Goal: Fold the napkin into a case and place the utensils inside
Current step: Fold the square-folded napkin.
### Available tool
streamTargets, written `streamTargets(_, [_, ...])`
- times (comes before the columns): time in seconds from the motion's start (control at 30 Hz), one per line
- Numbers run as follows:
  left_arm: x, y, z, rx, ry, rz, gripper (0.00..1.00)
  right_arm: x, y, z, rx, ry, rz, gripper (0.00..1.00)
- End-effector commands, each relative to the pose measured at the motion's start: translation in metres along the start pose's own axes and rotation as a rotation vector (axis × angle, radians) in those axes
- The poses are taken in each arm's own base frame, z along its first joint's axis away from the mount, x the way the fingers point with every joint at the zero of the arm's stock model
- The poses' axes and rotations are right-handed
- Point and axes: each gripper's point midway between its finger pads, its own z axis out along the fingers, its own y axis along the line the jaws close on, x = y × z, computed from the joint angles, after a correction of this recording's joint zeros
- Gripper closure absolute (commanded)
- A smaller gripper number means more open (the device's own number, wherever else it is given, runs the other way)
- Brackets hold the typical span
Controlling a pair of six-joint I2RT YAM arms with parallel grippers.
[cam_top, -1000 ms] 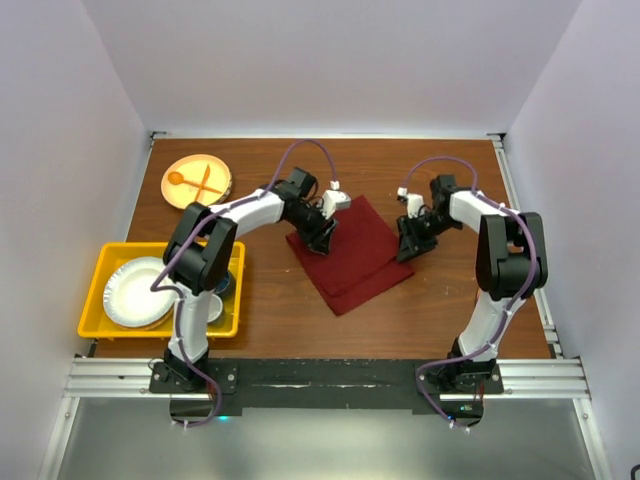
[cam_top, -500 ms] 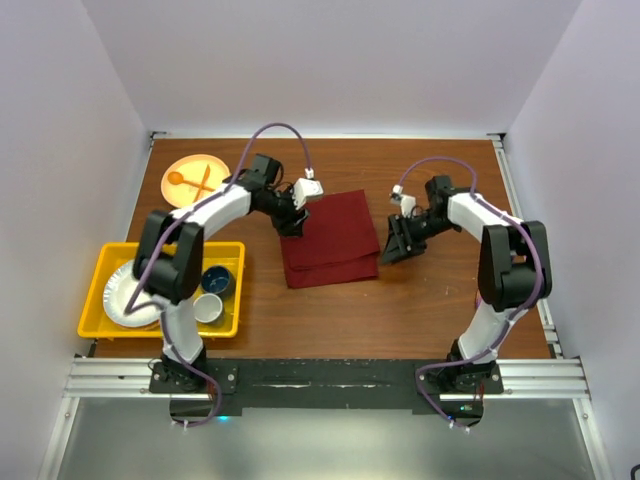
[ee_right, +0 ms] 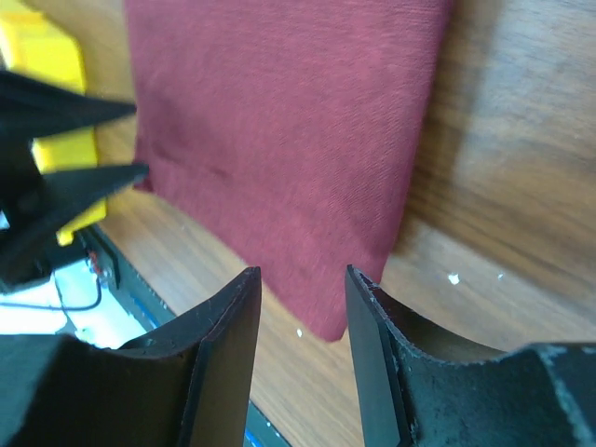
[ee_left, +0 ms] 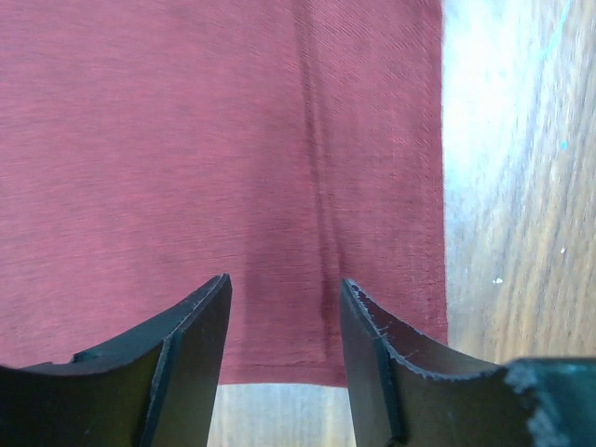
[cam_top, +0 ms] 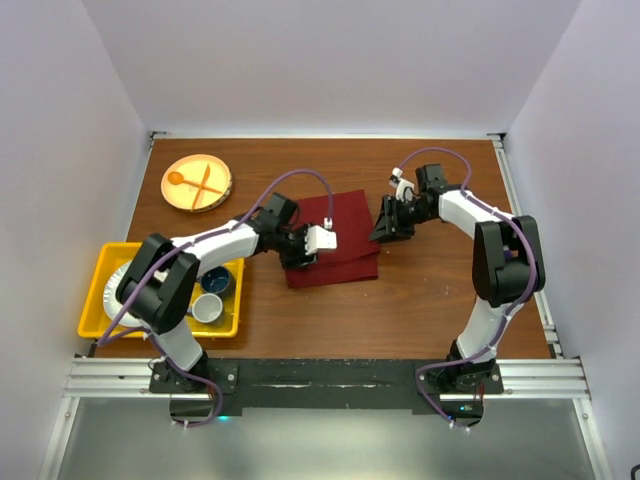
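The napkin (cam_top: 345, 228) lies flat on the desk (cam_top: 430, 300), folded into a rough rectangle. A crease runs straight ahead of the left gripper (ee_left: 284, 282).

**Left gripper:** its jaws stand apart with nothing clamped. The cloth's near hem sits directly below the gap between its fingertips. Bare wood shows off to its right, past the napkin's side edge.

**Right gripper:** the right gripper (ee_right: 304, 272) is likewise parted and empty. 1 corner of the napkin lies just ahead of the gap between its fingers, and the rest of the cloth spreads forward and to its left. Across the cloth, the left gripper's dark fingers point back toward it.

My read is that this is the folding step and the case is not formed yet. The utensils lie crossed on the plate at the back left of the desk.

Several things could go wrong from here:

1. **Wrong layers.** The cloth looks doubled over. A pinch at the hem or corner could take only the top layer and peel the fold open, or take every layer and drag the whole packet across the desk.
2. **Missed corner.** The right gripper sits at the very tip of the corner, so a small miss would close it on air or let the cloth slide out partway through a lift.
3. **Uneven pull.** With 2 arms working opposite edges, the next crease could come out crooked.
4. **Collision.** The folded cloth is small and the 2 grippers face each other across it, so moving inward together could bring their fingers into contact.
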Motion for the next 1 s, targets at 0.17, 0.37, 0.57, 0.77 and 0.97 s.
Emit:
streamTargets(0.17, [-0.011, 0.015, 0.000, -0.099, 0.011, 0.162, 0.44, -0.019, -0.006, 0.012, 0.052, -0.037, 0.011, 0.56])
streamTargets(0.37, [-0.005, 0.004, 0.004, -0.054, 0.035, 0.188, 0.45, -0.014, -0.012, 0.017, 0.061, -0.016, 0.021, 0.57])
streamTargets(0.57, [-0.006, -0.009, 0.004, 0.003, 0.030, 0.217, 0.44, -0.013, -0.013, 0.018, 0.060, -0.011, 0.027, 0.62])
streamTargets(0.77, [-0.001, -0.014, 0.007, 0.042, 0.049, 0.213, 0.44, -0.013, -0.010, 0.016, 0.051, -0.006, 0.024, 0.75])
streamTargets(0.97, [0.002, -0.015, 0.013, 0.048, 0.062, 0.209, 0.49, -0.011, -0.008, 0.015, 0.043, 0.006, 0.025, 0.85])
